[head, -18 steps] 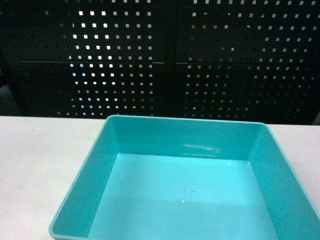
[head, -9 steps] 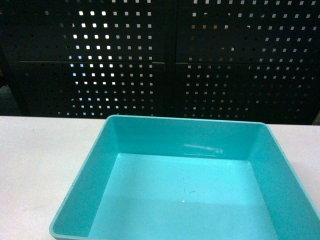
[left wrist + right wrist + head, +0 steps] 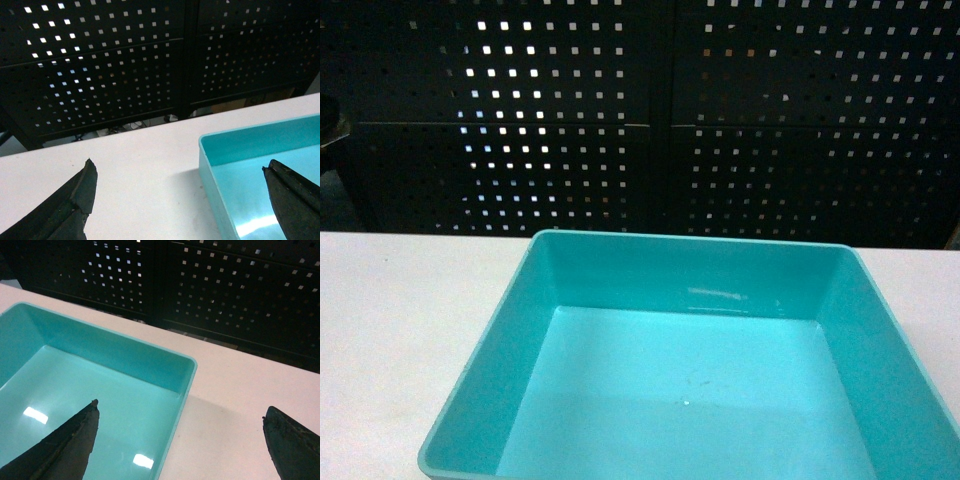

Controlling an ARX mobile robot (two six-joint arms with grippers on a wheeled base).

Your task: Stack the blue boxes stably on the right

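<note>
Bare white table flanks the turquoise tub left and right; a black pegboard wall closes off behind it.

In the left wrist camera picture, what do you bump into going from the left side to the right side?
Left gripper's black left finger → bare white table → light turquoise plastic tub's wall → black right finger.

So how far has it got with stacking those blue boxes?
Nothing looks stacked yet. Only the turquoise tub shows, empty, on the white table; no second blue box is in view. In hand: the left claw is open in the air well above the table, the right claw open in the air too, neither gripping. Still left: grasping, lifting and stacking.
</note>
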